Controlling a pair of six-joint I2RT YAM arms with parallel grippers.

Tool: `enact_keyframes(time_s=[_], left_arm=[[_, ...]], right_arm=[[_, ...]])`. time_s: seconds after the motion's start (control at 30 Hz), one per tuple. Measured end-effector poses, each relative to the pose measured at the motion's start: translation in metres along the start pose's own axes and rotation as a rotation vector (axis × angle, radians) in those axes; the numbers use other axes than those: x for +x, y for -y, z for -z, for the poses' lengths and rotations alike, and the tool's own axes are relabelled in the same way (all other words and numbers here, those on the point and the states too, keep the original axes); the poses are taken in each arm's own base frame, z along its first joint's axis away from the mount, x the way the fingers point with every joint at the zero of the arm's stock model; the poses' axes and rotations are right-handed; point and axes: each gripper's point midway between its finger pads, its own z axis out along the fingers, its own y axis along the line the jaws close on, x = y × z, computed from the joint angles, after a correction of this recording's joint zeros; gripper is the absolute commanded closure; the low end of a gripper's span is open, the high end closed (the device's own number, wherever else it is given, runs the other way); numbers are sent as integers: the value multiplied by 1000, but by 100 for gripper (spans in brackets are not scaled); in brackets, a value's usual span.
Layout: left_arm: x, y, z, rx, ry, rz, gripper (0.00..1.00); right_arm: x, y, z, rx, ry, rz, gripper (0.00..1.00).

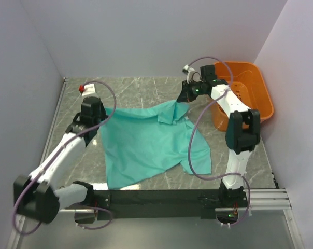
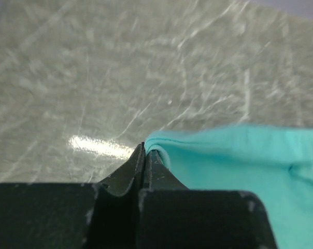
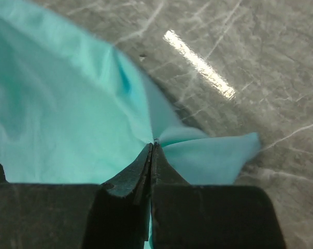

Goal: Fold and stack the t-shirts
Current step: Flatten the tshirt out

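Lower edge of the overhead view: a black rail carries both arm bases. The left arm slants up the left side. The right arm rises on the right, and its purple cable loops across the cloth.

Centre: the teal t-shirt lies spread but rumpled on the grey marbled table. Its near hem is just short of the rail, and one sleeve trails toward the lower right. Whether the bunched fold near its far edge is the collar cannot be told.

Upper centre-left: the left gripper has its fingers pressed together, pinching a rolled corner of the shirt's edge. The wrist picture is blurred, and the gripper body is cut off at the bottom.

Upper centre-right: the right gripper likewise pinches a gathered tuck of the cloth. A small flap sticks out to the right past the fingertips.

Upper right: an orange basket stands on the table, partly hidden by the right arm; its inside is hard to read.

Upper left: a small red-and-white part sits on the left gripper, too small to identify.
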Motion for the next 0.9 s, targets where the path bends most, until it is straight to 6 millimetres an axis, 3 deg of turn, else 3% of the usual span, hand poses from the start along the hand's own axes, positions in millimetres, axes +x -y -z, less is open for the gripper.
enact_keyframes(time_s=[0.1,0.23,0.33,0.4,0.43,0.57,0.63,0.8,0.9], left_arm=[[32,-15,-38,-27,-139,52,99],[63,-30,-71,-45,-254,107,99],[76,-37,-85,-44,-299,136,99],[78,-38,-91,-37,-312,145,99],[77,-37,-95,-29,-315,149,99],[71,-31,-104,-3,-310,157,99],[69,-29,-105,7,-306,156,99],[68,-28,-105,22,-304,153,99],[68,-26,-105,34,-308,149,99]], right_arm=[[-2,12,-24,31,-24,-10,100],[-21,22,-50,82,-7,-1,94],[-39,29,-63,116,19,-4,77],[-53,37,-66,148,42,-9,60],[-62,41,-65,170,59,-3,46],[-79,46,-51,243,93,46,35],[-77,42,-37,263,89,86,35],[-46,2,-7,169,3,189,41],[-22,-10,-4,133,-54,222,44]])
